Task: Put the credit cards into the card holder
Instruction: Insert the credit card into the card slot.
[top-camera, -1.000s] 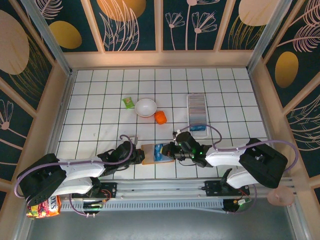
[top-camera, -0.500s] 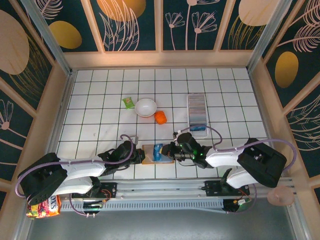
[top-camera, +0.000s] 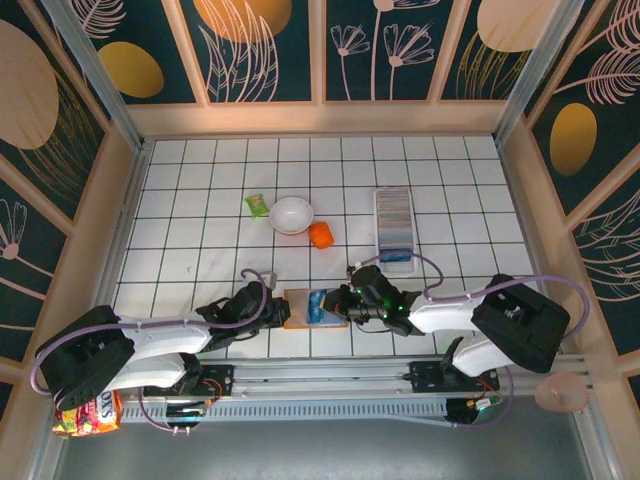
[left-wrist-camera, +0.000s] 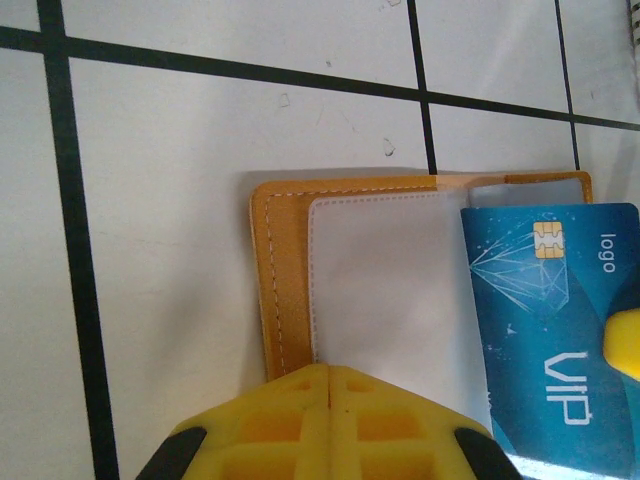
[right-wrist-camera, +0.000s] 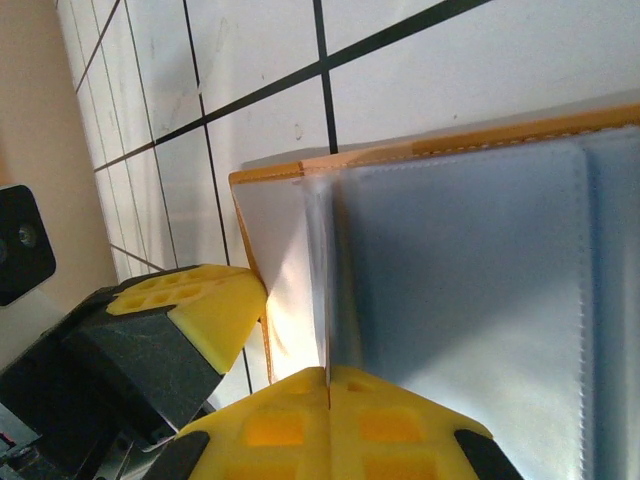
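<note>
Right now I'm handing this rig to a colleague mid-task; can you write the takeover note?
Left gripper: shut, tips at the open wallet's left edge.
Right gripper: shut, over the wallet's right half beside the blue card; grip on it unclear.
The blue card lies on the wallet's inside. The slatted tray sits further back on the right, a blue piece at its near end.
Done: wallet open. Left: move the card into a wallet slot.

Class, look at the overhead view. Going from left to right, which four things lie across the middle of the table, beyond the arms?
green packet → white bowl → orange object → slatted tray
</note>
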